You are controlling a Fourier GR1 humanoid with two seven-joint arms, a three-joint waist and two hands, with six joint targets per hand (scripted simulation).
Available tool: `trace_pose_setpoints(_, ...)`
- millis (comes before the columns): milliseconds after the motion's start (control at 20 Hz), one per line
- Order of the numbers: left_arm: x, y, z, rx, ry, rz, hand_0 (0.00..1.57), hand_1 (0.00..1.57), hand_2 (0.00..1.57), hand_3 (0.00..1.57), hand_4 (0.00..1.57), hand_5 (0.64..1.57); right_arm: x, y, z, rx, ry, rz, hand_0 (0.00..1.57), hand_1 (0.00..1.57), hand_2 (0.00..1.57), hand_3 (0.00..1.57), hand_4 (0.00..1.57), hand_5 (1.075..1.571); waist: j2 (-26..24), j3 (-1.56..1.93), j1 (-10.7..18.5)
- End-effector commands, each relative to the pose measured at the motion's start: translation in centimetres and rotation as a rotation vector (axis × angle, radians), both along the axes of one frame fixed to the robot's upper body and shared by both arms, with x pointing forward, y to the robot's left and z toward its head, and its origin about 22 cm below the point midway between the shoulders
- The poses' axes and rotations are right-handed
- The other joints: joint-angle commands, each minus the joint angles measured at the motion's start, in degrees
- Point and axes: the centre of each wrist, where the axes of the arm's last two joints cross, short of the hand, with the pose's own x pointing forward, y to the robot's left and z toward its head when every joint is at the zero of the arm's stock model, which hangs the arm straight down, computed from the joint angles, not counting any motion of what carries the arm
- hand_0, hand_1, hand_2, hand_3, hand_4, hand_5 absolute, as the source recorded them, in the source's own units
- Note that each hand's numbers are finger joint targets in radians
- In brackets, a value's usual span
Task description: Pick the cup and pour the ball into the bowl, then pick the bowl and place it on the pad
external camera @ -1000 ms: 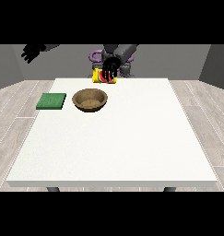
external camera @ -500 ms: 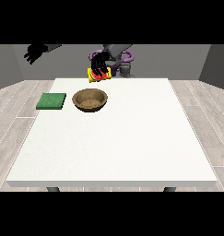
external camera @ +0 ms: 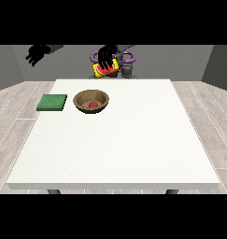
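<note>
A brown wooden bowl (external camera: 91,101) stands on the white table (external camera: 133,140) at its far left, and a red ball (external camera: 93,104) lies inside it. The green pad (external camera: 52,102) lies flat just left of the bowl. Beyond and above the bowl, the hand at the view's right (external camera: 105,56) is curled round a yellow cup (external camera: 108,70) with a red print, held tilted in the air. The hand at the view's left (external camera: 38,52) hangs raised off the table's far left corner with its fingers spread, holding nothing.
The robot's torso (external camera: 126,65) stands behind the table's far edge. Grey walls and a wood-plank floor surround the table.
The hand with the cup has risen behind the bowl. The red ball now lies in the bowl, which looked empty before. The other hand has drifted slightly right.
</note>
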Motion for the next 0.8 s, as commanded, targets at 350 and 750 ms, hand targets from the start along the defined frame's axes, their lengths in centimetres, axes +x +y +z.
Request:
trace_pose_setpoints(350,2.7,8.6,8.6,-1.098,0.015,-0.01,0.0,0.0,0.0,0.0,1.18,1.551,-0.6,-0.5,-0.5,-0.001,0.021,-0.147,0.0,0.0,0.0,0.0,0.78,1.557,0.4,-0.82,12.3)
trace_pose_setpoints(750,3.3,17.5,14.2,-1.634,0.166,-0.248,0.0,0.0,0.0,0.0,1.05,1.566,-2.0,0.9,-4.2,0.051,0.053,-0.234,0.0,0.0,0.0,0.0,0.75,1.563,5.7,-0.22,18.2)
